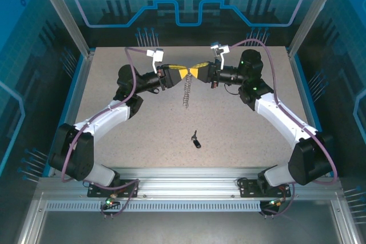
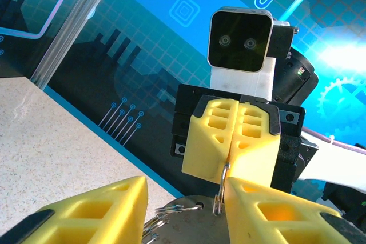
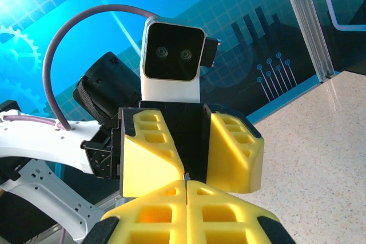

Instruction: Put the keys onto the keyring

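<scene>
Pinching keyring (image 1: 186, 92) in clenched right gripper (image 1: 198, 72), high over far middle of the table (image 1: 257, 141) so the loop hangs free. Bracketing it with left gripper (image 1: 175, 74), jaws apart (no grip yet). Leaving key (image 1: 196, 139) flat toward near edge, waiting for threading.

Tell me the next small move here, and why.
Probably close the left hand onto the keyring: its fingers flank the ring with gaps, while the shut right hand pinches just a thin wire loop. A firm left grip would free the right hand to fetch the key lying on the table.
</scene>
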